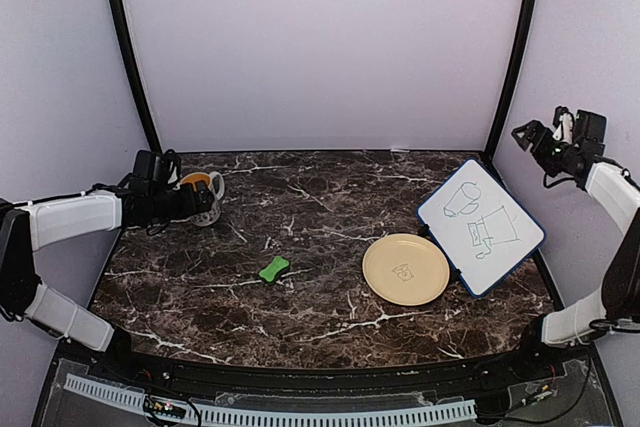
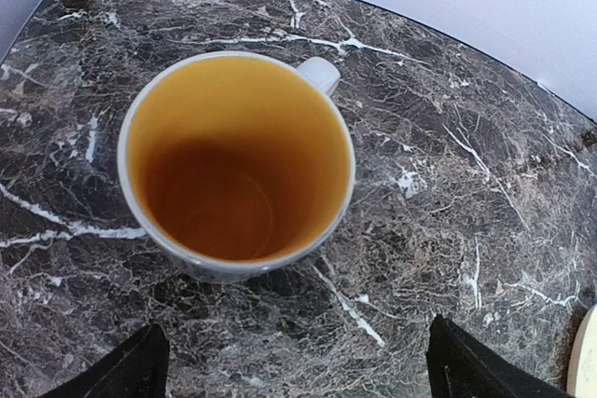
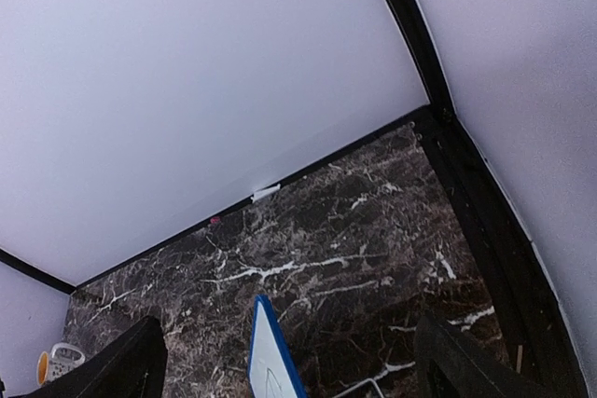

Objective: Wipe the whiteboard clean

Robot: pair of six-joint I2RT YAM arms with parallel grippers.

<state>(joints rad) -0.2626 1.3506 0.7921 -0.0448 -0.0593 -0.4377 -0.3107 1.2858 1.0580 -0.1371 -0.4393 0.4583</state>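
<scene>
We see the whiteboard (image 1: 480,227), a small white rectangle in a thin dark-blue frame with rounded corners, lying at the right side of the dark marble-patterned worktop (image 1: 320,197), turned at an angle; it bears teal marker doodles, a tilted cup-like cylinder and a boxy figure beside it, with a small green mark, and none of this reads as words. Its near-left edge meets the rim of a round pale-yellow plate (image 1: 405,269); whether it rests on the plate we cannot tell. The plate carries a small dark mark at its centre, too small for us to read. A bright green bone-shaped object (image 1: 274,268) lies near the middle of the worktop, well apart from the board.

At the far left stands a pale ceramic mug with an orange inside (image 2: 238,165), upright, its handle pointing away from the left wrist camera; the left gripper (image 2: 298,381) hangs just above and beside it, its fingers (image 2: 140,370) spread wide with nothing between them.

The right gripper (image 3: 294,375) is raised by the right wall, above the board's far corner and clear of the worktop; its fingers (image 3: 466,370) also stand wide apart and grasp nothing.
</scene>
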